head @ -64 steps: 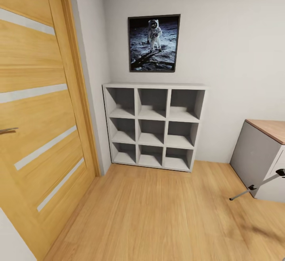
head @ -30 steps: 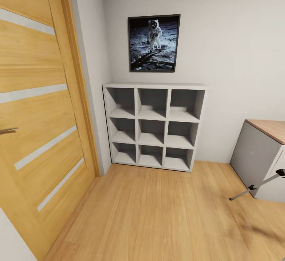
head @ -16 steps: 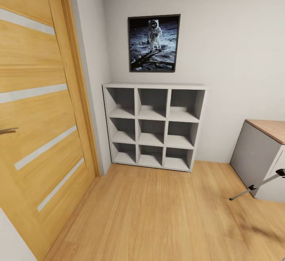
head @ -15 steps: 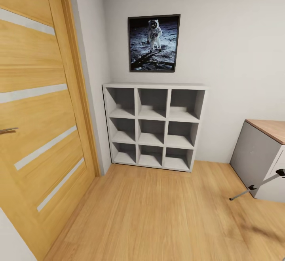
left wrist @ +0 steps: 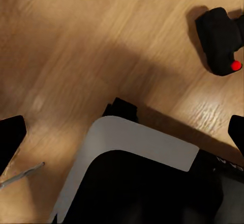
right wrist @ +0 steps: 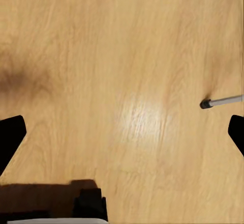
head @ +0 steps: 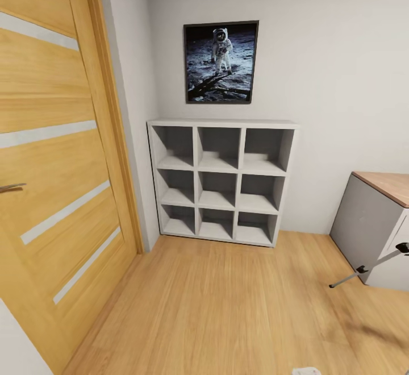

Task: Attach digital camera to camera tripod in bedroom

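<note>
The digital camera, black and chunky with a red round button, lies on the wood floor in the left wrist view, beyond my left gripper. That gripper is open and holds nothing. One thin silver leg of the camera tripod with a black foot slants over the floor in front of the desk at the head view's right edge. The right wrist view has a tripod leg's black foot on the floor, ahead of my open, empty right gripper.
A wooden door fills the left side. Grey cubby shelves stand against the far wall under a framed astronaut picture. A grey desk with a wooden top is at the right. My own base sits below the left gripper.
A small white part has come into the bottom edge of the head view. The room and the tripod leg look the same.
</note>
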`<state>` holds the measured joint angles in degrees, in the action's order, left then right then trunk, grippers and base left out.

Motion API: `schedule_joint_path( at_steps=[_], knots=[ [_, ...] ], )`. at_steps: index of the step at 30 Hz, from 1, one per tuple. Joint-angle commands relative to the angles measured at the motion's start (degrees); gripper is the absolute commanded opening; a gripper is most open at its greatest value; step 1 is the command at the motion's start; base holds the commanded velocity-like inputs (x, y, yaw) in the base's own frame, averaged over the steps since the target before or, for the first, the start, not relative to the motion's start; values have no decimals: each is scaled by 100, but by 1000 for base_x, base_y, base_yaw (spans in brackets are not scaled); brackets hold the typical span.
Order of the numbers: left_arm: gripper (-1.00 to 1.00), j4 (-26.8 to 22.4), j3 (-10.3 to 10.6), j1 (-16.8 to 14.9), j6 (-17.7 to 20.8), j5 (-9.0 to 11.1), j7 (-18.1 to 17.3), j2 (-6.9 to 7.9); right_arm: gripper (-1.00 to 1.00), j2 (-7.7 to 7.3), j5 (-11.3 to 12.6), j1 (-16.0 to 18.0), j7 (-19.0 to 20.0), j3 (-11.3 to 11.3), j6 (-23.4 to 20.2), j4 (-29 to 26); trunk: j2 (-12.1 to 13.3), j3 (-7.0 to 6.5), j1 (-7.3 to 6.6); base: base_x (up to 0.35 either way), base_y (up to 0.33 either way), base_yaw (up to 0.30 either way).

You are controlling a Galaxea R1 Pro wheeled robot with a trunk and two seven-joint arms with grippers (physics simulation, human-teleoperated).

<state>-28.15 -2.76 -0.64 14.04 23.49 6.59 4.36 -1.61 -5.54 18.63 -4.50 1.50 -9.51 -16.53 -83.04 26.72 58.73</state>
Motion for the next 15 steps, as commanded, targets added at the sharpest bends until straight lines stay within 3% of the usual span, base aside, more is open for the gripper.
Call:
schedule_joint_path(
  at_steps=[1, 8, 10, 15],
  knots=[
    [100, -116, -1, -49, 198, 71, 73, 49, 100, 34, -17, 68, -40, 19, -102, -91, -4, 7, 0, 0, 0, 0],
    [100, -377, -10, -797, 771, 120, 271, 173, 100, 273, 118, 605, -164, 25, -248, -299, -4, 7, 0, 0, 0, 0],
    [100, -335, -13, -1015, 812, 136, 289, 117, 100, 311, 130, 691, -178, 26, -189, -299, -4, 7, 0, 0, 0, 0],
    [100, -349, -10, -1176, 716, 170, 302, -76, 100, 340, 135, 752, -183, 22, 71, -277, -4, 7, 0, 0, 0, 0]
  ],
)
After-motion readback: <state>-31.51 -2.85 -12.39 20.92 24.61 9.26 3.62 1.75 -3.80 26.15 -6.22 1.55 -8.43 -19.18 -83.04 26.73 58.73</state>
